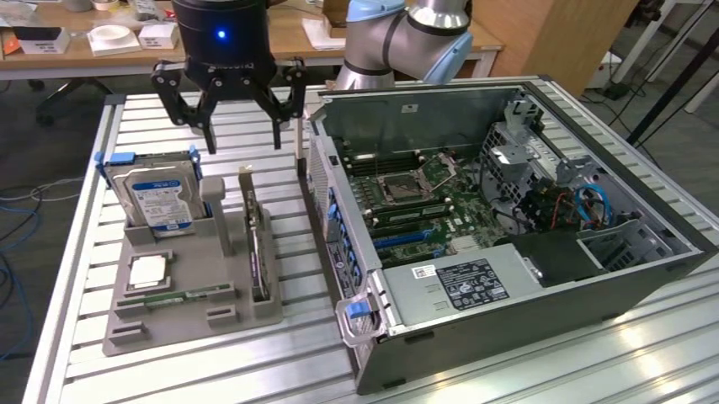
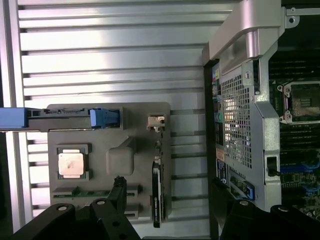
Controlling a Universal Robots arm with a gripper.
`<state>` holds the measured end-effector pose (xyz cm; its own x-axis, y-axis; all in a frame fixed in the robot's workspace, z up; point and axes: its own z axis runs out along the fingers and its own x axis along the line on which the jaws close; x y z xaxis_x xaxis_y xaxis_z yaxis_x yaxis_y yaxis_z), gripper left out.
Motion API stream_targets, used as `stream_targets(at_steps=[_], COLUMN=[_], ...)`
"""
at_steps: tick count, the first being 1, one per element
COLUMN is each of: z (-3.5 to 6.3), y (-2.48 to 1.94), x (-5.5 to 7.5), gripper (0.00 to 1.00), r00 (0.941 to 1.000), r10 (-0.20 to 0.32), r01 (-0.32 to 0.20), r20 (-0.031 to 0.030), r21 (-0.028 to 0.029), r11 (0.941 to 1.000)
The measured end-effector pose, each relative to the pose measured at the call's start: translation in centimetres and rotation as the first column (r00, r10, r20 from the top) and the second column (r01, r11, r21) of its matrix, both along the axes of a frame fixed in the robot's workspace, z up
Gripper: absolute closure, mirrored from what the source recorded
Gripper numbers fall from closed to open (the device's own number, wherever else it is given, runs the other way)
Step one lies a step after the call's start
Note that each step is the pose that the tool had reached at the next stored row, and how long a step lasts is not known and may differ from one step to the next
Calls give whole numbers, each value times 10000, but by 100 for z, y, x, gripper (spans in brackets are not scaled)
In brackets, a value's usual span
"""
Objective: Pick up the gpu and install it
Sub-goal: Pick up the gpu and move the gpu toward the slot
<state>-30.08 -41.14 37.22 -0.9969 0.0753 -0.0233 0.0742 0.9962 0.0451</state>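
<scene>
Arm points down. End effector (image 1: 242, 139) hangs above tray (image 1: 225, 324), fingers spread, empty. Gpu (image 1: 258, 244) stands on edge in tray slot, untouched. Drive (image 1: 157, 195) stands toward exterior view's left. Open case (image 1: 506, 328) is close on right, on slatted surface (image 1: 629, 362).

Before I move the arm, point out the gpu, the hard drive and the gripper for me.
gpu (image 1: 259, 261): exterior view, on the dark board standing on edge.
hard drive (image 1: 158, 199): exterior view, on its blue-white label.
gripper (image 1: 242, 141): exterior view, midway between its open fingertips.
</scene>
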Motion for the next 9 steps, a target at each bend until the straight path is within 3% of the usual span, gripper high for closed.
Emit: stream_targets(at_steps=[9], z=[-50], y=[0], x=[0], gripper=[24], r00=[10000], r10=[0], r01=[0], r20=[0], r21=[0], r11=[10000])
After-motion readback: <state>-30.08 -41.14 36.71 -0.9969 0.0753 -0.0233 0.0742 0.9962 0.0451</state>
